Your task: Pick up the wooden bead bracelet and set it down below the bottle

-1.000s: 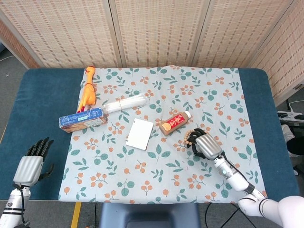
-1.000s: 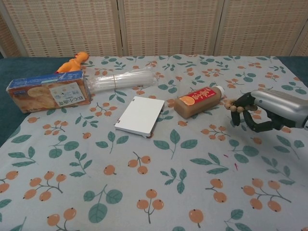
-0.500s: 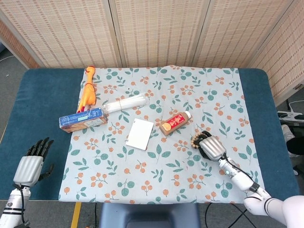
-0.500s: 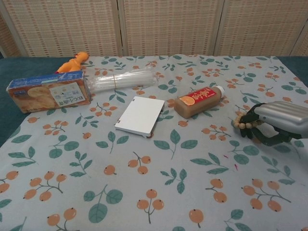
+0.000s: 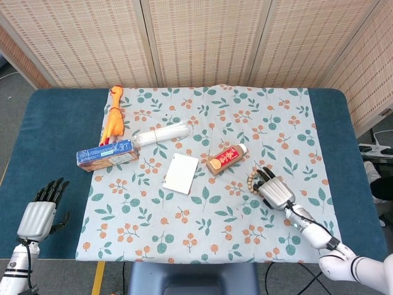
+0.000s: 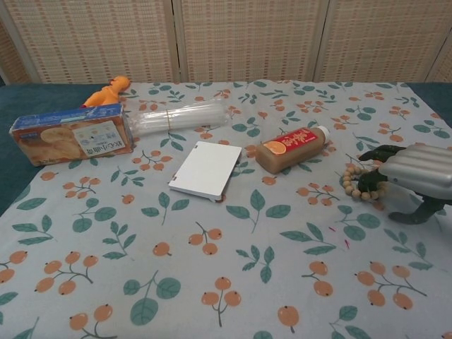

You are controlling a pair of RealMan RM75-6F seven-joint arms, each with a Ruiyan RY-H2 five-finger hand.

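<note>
Floral tablecloth over a blue table, seen from the head and chest cameras. The wooden bead bracelet lies on the cloth to the lower right of the bottle, close to its capped end, with the right hand directly over it; dark fingertips curl into the loop, but whether they grip the beads or merely rest on them cannot be told. The left hand sits at the near left edge of the table, holding nothing, fingers extended and apart. Also on the cloth: a white card left of the bottle, a biscuit box, a clear tube bundle and an orange toy further left
</note>
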